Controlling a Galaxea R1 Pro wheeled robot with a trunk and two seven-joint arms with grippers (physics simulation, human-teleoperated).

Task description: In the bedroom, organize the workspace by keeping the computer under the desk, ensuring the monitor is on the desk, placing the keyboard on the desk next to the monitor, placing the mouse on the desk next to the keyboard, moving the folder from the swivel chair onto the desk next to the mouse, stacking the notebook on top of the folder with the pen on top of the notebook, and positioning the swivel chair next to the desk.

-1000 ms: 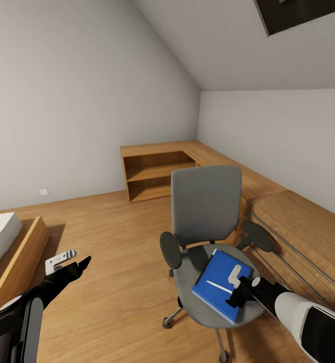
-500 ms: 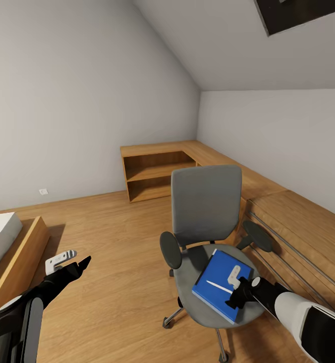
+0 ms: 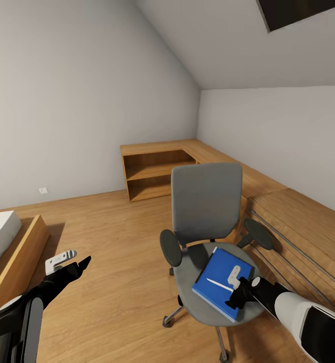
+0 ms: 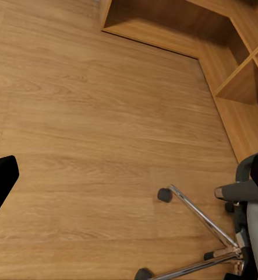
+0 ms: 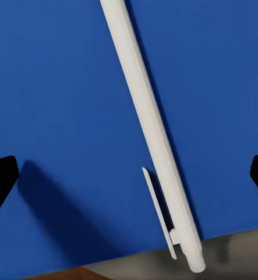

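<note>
Wooden floor, sloped ceiling, low built-in shelving along the walls, and a corner of a bed off to one side – no bench or monitor to be seen from where the robot is looking.

So progress-wise, I'd say this is early days. The swivel chair stands out in the middle of the floor with a blue folder-or-notebook thing lying flat on its seat, and the pen is lying on top of that blue cover. None of it has made it to the bench yet, as far as I can tell.

The right tool hovers just over the pen, fingers spread wide on either side of it in the wrist cam, nothing gripped. Looks like a pen pickup is the step in hand. The left tool hangs over bare floor, also released and empty.

Keyboard, mouse, computer: can't judge any of that from here.
</note>
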